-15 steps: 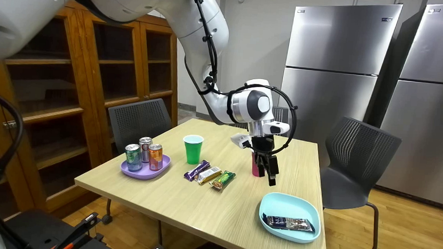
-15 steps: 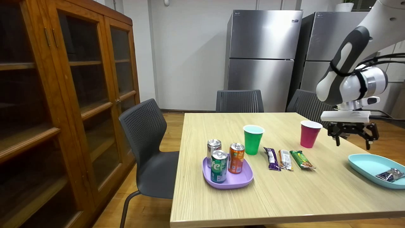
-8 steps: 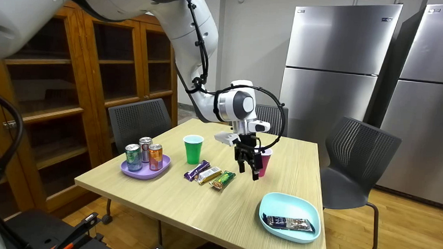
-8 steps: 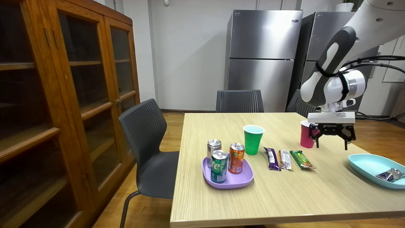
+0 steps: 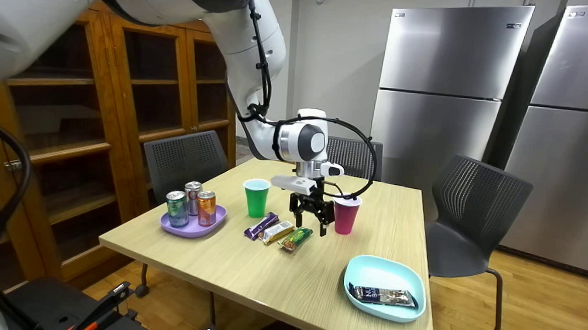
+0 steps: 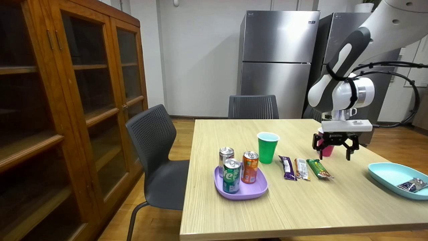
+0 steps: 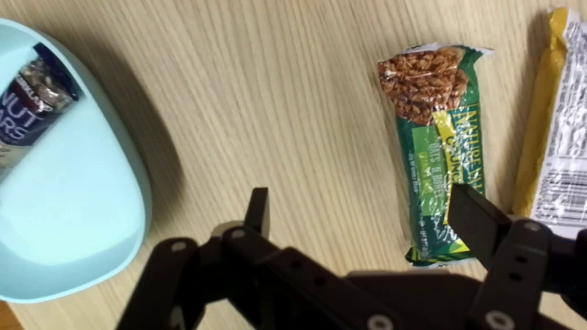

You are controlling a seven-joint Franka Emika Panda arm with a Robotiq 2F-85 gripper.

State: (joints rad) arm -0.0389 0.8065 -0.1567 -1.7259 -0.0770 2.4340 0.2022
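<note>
The pincer (image 6: 334,156), spread wide and empty, should be centred above the Nature Valley granola bar (image 7: 435,153) before it goes lower.

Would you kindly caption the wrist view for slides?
Open black gripper partly hiding a shiny green-wrapped granola bar, rounded pale blue tray at frame left.

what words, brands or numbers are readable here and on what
"NATURE VA...", green bar, rest hidden
"CRUNC...", green bar, rest hidden
"OATS 'N HONEY", green bar
"...RKLAND", dark bar, start unclear
"NUT", dark bar
"...ARS", dark bar, cut off
"...te", green can, start unclear
Too small or blurred: print on yellow-and-white bar, purple bar, orange can, silver can, fridge badges
</note>
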